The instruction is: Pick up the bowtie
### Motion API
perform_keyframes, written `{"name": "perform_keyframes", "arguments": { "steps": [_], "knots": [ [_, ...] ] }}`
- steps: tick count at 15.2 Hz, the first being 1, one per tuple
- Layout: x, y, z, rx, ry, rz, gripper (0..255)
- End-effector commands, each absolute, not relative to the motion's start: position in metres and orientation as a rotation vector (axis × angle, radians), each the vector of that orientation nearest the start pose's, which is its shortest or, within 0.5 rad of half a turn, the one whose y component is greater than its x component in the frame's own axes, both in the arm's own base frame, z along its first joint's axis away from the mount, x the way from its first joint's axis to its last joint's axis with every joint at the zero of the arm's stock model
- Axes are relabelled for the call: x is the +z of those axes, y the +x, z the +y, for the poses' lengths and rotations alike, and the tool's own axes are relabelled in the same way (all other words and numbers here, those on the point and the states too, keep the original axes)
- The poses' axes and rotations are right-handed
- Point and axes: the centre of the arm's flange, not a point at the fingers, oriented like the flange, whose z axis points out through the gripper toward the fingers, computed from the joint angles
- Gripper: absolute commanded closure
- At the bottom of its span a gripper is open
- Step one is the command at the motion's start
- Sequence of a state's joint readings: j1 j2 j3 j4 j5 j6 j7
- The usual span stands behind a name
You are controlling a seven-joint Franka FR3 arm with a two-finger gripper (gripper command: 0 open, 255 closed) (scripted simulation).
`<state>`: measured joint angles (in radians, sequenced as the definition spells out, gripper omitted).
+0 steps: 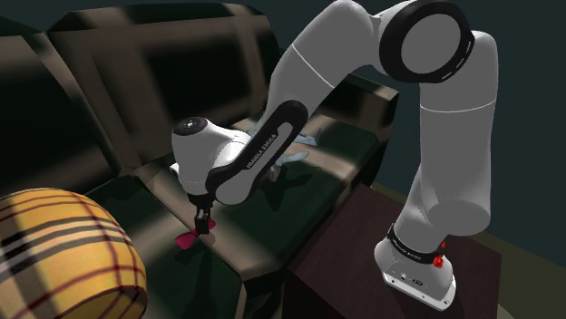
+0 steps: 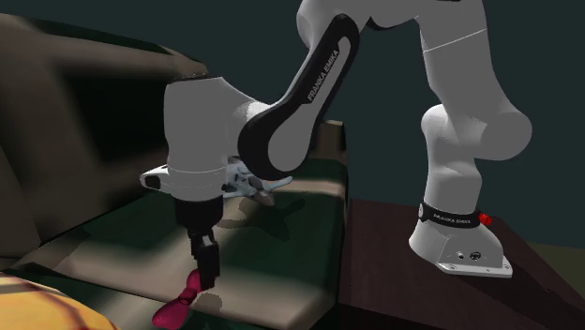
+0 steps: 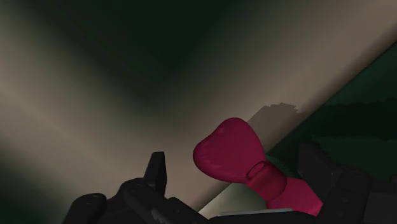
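The gripper [image 2: 204, 279] points straight down at the sofa [image 1: 109, 82] seat, close to the seam between two seat cushions. Its fingers [image 3: 158, 173] stand well apart, so the pincer is open and grips nothing.

The bowtie [image 3: 232, 151] is magenta, with two rounded lobes and a narrow knot. It lies between the fingers, closer to one of them. The other finger is clearly apart from it. Whether the nearer finger touches a lobe I cannot tell. In the second exterior view one lobe sticks out below the fingertips on the seat's lit strip [image 2: 178, 307], just by the seam.

The sofa is dark green, with bands of light across the seat and back. A plaid cushion [image 1: 63, 258] in yellow, brown and red sits at the shoulder view's lower left corner, near the bowtie. Further back on the seat, toward the armrest end, lies a pale blue thing [image 2: 251, 183], partly behind the arm [image 1: 272, 145]; what it is I cannot tell. The arm's base is on the dark brown stand [image 1: 349, 263], just beside that end of the sofa.
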<state>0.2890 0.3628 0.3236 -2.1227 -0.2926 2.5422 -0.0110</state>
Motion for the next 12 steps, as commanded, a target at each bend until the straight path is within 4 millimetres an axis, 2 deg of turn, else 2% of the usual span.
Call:
{"name": "perform_keyframes", "arguments": {
  "steps": [1, 4, 5, 12],
  "knots": [
    [0.2433, 0.4782, 0.3378, -0.160, -2.899, -1.286, 0],
    [0.2350, 0.4782, 0.3378, -0.160, -2.899, -1.286, 0],
    [0.2349, 0.4777, 0.3382, -0.160, -2.899, -1.286, 255],
    [0.2354, 0.4777, 0.3377, -0.160, -2.899, -1.286, 255]
  ]
}}
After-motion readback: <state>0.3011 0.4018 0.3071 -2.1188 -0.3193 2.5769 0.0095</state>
